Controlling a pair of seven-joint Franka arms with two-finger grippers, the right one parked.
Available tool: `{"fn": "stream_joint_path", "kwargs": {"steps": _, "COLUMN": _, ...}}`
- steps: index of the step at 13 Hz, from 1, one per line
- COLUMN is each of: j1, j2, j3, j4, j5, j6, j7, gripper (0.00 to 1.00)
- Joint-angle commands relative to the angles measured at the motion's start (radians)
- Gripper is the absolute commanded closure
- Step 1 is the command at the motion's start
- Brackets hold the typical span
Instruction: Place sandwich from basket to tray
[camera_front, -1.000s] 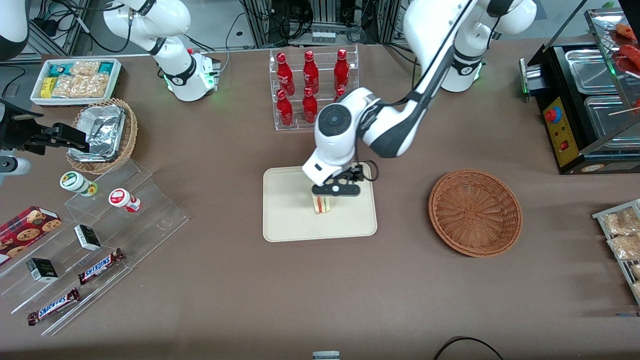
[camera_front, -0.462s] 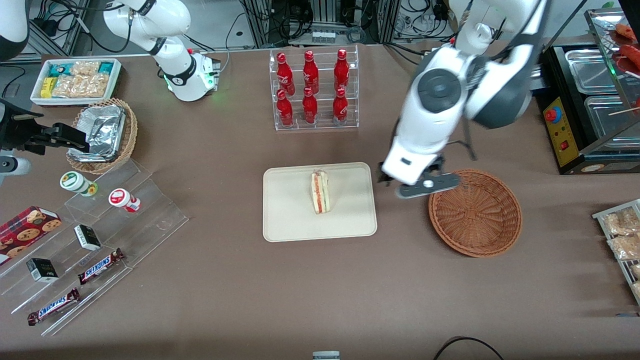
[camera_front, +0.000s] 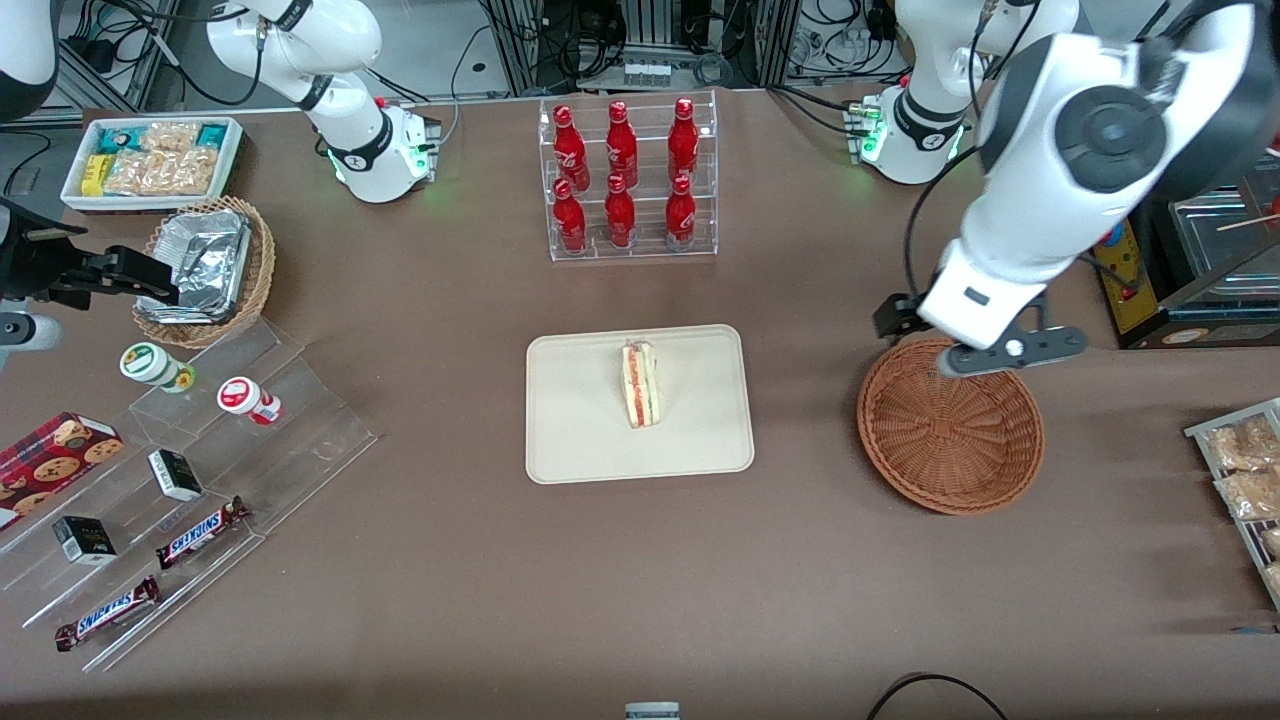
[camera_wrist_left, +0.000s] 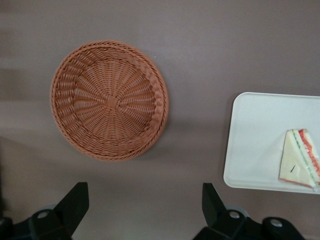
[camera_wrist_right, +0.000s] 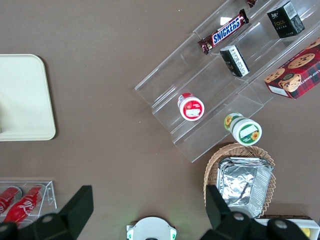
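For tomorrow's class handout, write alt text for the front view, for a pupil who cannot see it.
A triangular white-bread sandwich rests on a flat cream rectangular tray at the middle of a brown table. Toward the working arm's end sits an empty round reddish-brown wicker basket, with the left arm's open gripper raised above the rim farthest from the camera, holding nothing.

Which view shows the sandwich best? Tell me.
The front view: the whole sandwich lies unobstructed on the tray. The left wrist view crops it at the frame edge, above the open gripper. The right wrist view shows none.
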Motion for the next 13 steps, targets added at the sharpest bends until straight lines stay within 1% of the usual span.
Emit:
{"fn": "stream_joint_path", "kwargs": {"steps": 1, "j1": 0.069, "j2": -0.073, "j3": -0.007, "j4": -0.029, "j5": -0.012, "j6": -0.052, "j7": 0.129, "gripper": 0.00}}
{"fn": "stream_joint_path", "kwargs": {"steps": 4, "j1": 0.145, "j2": -0.119, "j3": -0.007, "j4": -0.029, "j5": -0.009, "j6": -0.099, "j7": 0.228, "gripper": 0.00}}
{"fn": "stream_joint_path", "kwargs": {"steps": 5, "j1": 0.159, "j2": -0.133, "j3": -0.005, "j4": -0.029, "j5": -0.009, "j6": -0.112, "j7": 0.265, "gripper": 0.00}}
{"fn": "stream_joint_path", "kwargs": {"steps": 8, "j1": 0.185, "j2": -0.159, "j3": -0.004, "j4": -0.034, "j5": -0.001, "j6": -0.133, "j7": 0.289, "gripper": 0.00}}
{"fn": "stream_joint_path", "kwargs": {"steps": 9, "j1": 0.231, "j2": -0.168, "j3": -0.007, "j4": -0.037, "j5": -0.001, "j6": -0.145, "j7": 0.330, "gripper": 0.00}}
{"fn": "stream_joint_path", "kwargs": {"steps": 10, "j1": 0.244, "j2": -0.173, "j3": -0.007, "j4": -0.037, "j5": -0.001, "j6": -0.146, "j7": 0.366, "gripper": 0.00}}
{"fn": "stream_joint_path", "kwargs": {"steps": 13, "j1": 0.277, "j2": -0.141, "j3": -0.019, "j4": -0.025, "j5": -0.001, "j6": -0.135, "j7": 0.369, "gripper": 0.00}}
